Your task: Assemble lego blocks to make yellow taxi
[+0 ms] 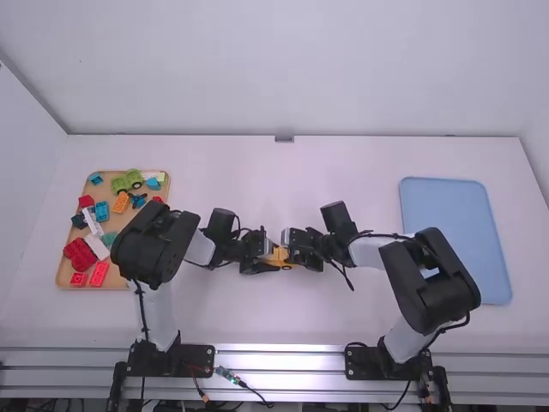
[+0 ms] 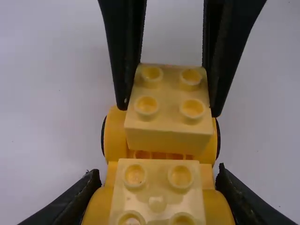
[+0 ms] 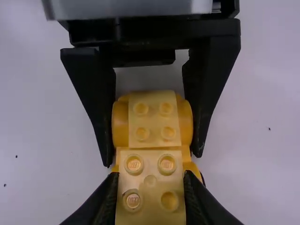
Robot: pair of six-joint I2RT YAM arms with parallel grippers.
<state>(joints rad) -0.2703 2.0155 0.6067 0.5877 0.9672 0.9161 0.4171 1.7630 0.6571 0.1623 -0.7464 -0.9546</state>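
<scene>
The left gripper (image 1: 270, 257) is clamped on the yellow car base (image 2: 115, 136), one finger on the near side and one on the far side, around the left end. The right gripper (image 1: 290, 252) is clamped on a pale yellow block (image 3: 150, 192), its fingers also on the near and far sides. The two grippers face each other across the toy, close together, a little left of the middle of the table (image 1: 360, 309).

The held block lies over the right end of the base, studs up; whether it is pressed fully down, I cannot tell. A second pale yellow block (image 3: 154, 122) sits on the left end, between the rounded sides of the base. A gap separates the two blocks, and part of the base shows in it. A black wheel (image 1: 286, 268) shows at the near side of the base, toward the right end.

Farther out to the left lies a wooden tray (image 1: 61, 273). A green toy vehicle (image 1: 129, 180) is in its far part, with an orange block (image 1: 121, 202) and a blue block (image 1: 102, 211) nearer. A red block (image 1: 99, 274) lies at its near end. Well to the right is a flat light-blue tray (image 1: 455, 240).
</scene>
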